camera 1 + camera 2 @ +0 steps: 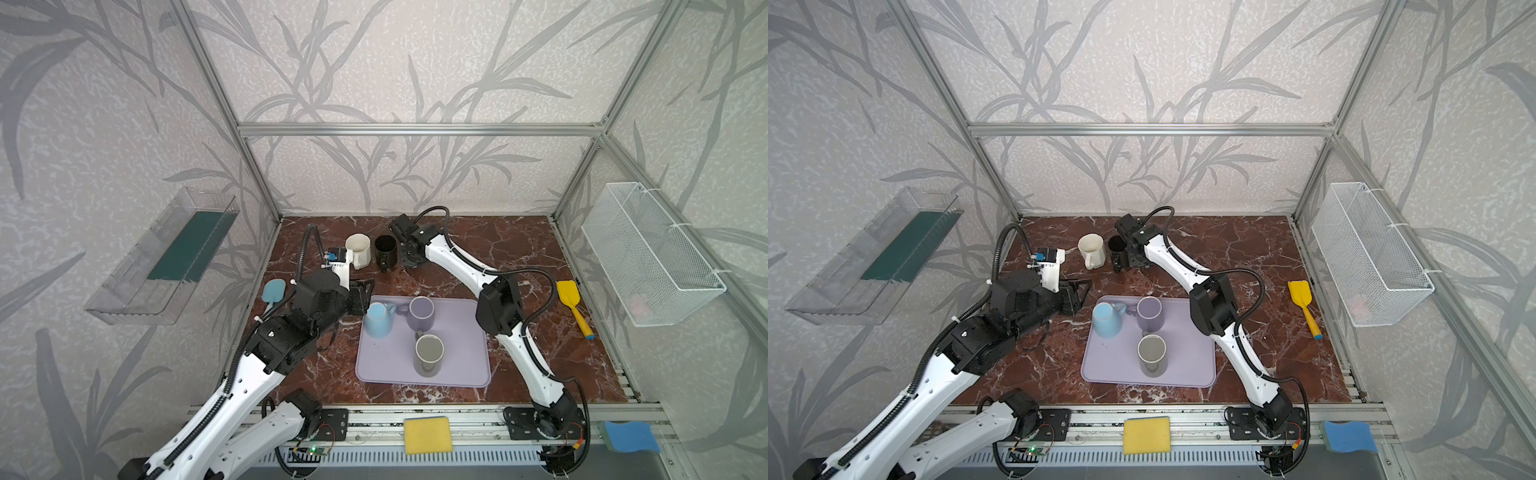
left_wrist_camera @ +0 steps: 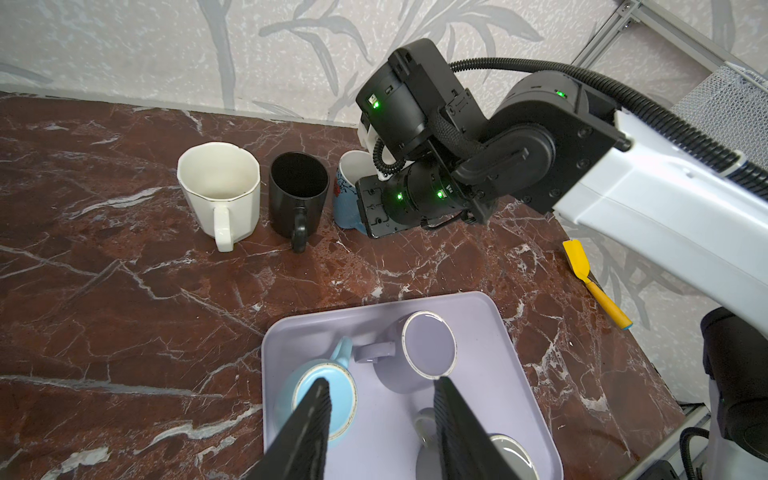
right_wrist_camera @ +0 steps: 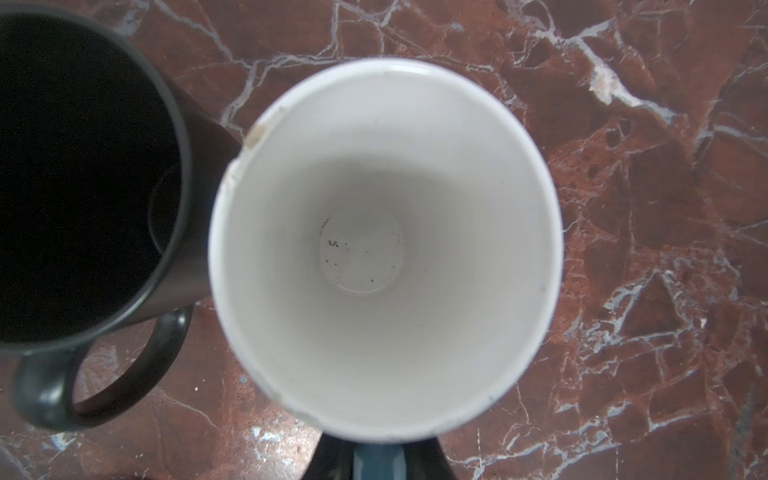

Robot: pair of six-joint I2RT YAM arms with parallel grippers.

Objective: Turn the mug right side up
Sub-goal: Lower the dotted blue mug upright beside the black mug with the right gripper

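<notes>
A blue mug with a white inside (image 3: 382, 249) stands mouth up on the marble, right beside an upright black mug (image 3: 83, 178). My right gripper (image 3: 380, 461) is shut on its blue handle. In the left wrist view this mug (image 2: 349, 183) shows partly behind the right gripper (image 2: 374, 208); in both top views the gripper (image 1: 409, 255) (image 1: 1136, 257) hides it. My left gripper (image 2: 382, 415) is open and empty over the lilac tray (image 1: 469, 365). On the tray, bottoms up, sit a light blue mug (image 1: 379, 319), a purple mug (image 1: 421, 313) and a grey mug (image 1: 429, 355).
A white mug (image 1: 358, 249) stands upright left of the black mug (image 1: 385, 251). A yellow spatula (image 1: 573, 307) lies at the right, a blue one (image 1: 273, 291) at the left. Two sponges (image 1: 428, 435) (image 1: 631, 436) rest on the front rail. A wire basket (image 1: 648, 253) hangs on the right wall.
</notes>
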